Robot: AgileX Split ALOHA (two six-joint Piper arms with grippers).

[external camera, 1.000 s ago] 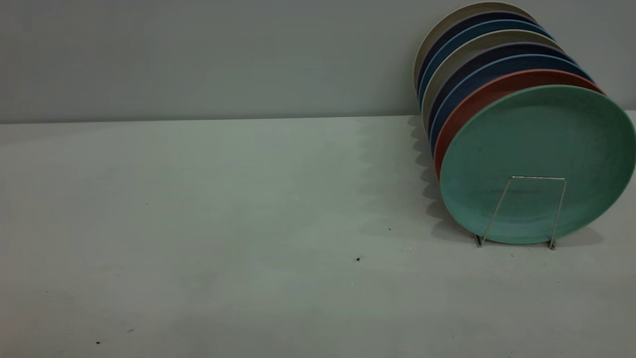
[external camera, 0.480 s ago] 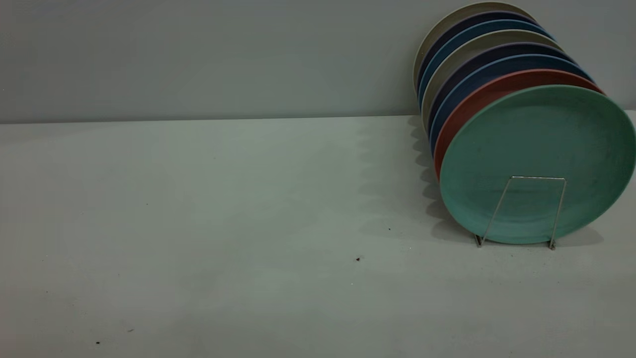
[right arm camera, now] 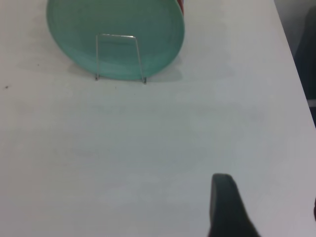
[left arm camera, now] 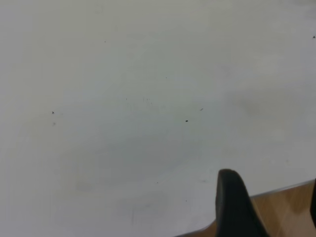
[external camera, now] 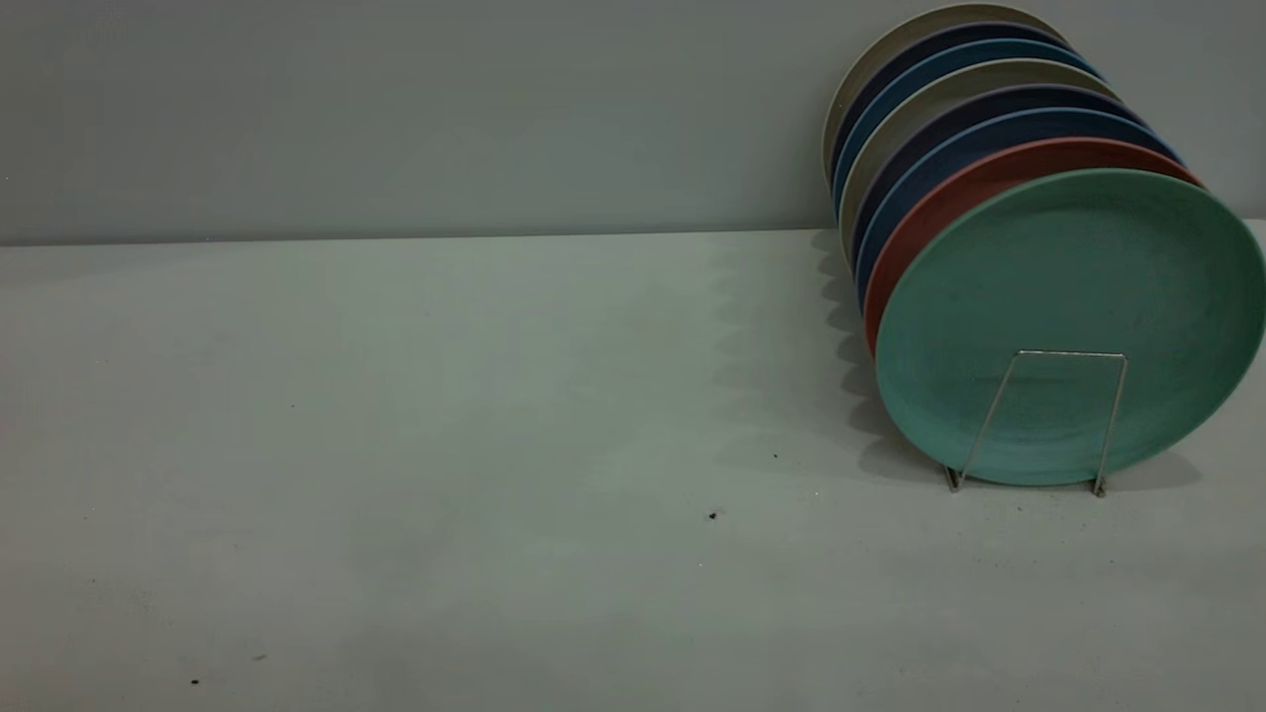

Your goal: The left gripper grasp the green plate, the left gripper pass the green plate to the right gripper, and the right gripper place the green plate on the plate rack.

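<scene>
The green plate (external camera: 1073,297) stands upright at the front of the plate rack (external camera: 1039,420), behind the front wire loop. It also shows in the right wrist view (right arm camera: 118,29), with the wire loop of the rack (right arm camera: 118,54) in front of it. My right gripper (right arm camera: 269,190) is open and empty, over bare table well short of the rack. My left gripper (left arm camera: 270,180) is open and empty over the table's edge, far from the plate. Neither gripper shows in the exterior view.
Behind the green plate stand a salmon-pink plate (external camera: 949,193), several dark blue plates (external camera: 925,138) and beige plates in the same rack. The white table (external camera: 445,445) carries a few dark specks. Its edge and a wooden floor (left arm camera: 286,212) show in the left wrist view.
</scene>
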